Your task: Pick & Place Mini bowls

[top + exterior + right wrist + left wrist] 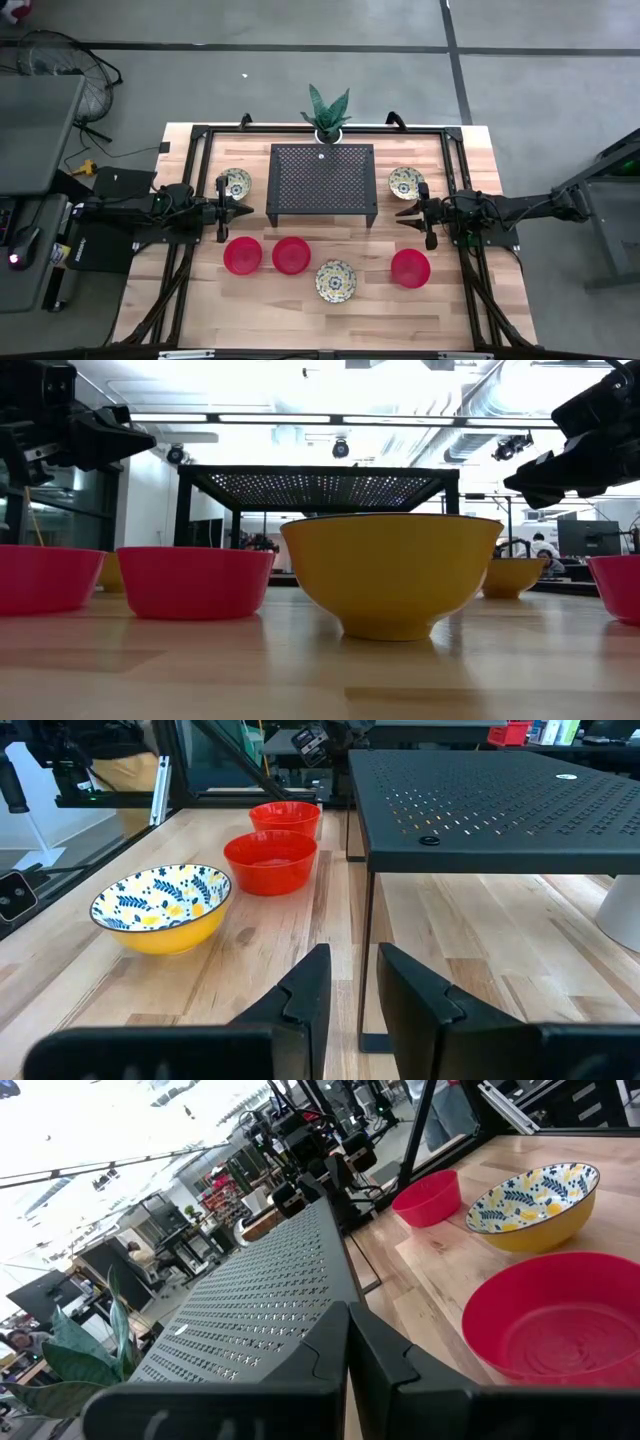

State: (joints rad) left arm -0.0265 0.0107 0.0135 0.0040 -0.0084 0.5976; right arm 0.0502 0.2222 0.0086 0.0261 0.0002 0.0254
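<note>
- High view: the bench point(200, 310) carries a black perforated rack point(321, 183) at the middle of its far half, with a plant point(327, 112) in a white pot at the far edge behind it.
- Six bowls lie on the wood. A patterned bowl point(236, 183) sits just left of the rack, another patterned bowl point(406, 182) just right of it.
- Nearer the front edge stand two red bowls point(242, 255) point(291, 254) side by side, then a third patterned bowl point(335, 280), then a lone red bowl point(410, 267) toward the right side.
- The left gripper point(246, 211) hangs between the left patterned bowl and the left red bowl, tips pressed together, holding nothing.
- The right gripper point(402, 213) hangs between the right patterned bowl and the lone red bowl, pointing at the rack.
- Low view: the front patterned bowl point(393, 572) fills the middle, its outside plain yellow; two red ones point(195, 581) point(45, 577) stand to its left, the rack point(318, 485) behind. Both grippers are above the bench, touching no bowl.
- Left wrist view: the closed fingers point(390, 1365) point along the rack's edge; a red bowl point(558, 1325), a patterned one point(535, 1202) and another red one point(428, 1197) lie beyond.
- Right wrist view: the fingers point(305, 990) stand slightly apart with a narrow gap, nothing between them; a patterned bowl point(162, 907) and two red bowls point(270, 861) point(286, 820) lie beside the rack point(500, 800).
</note>
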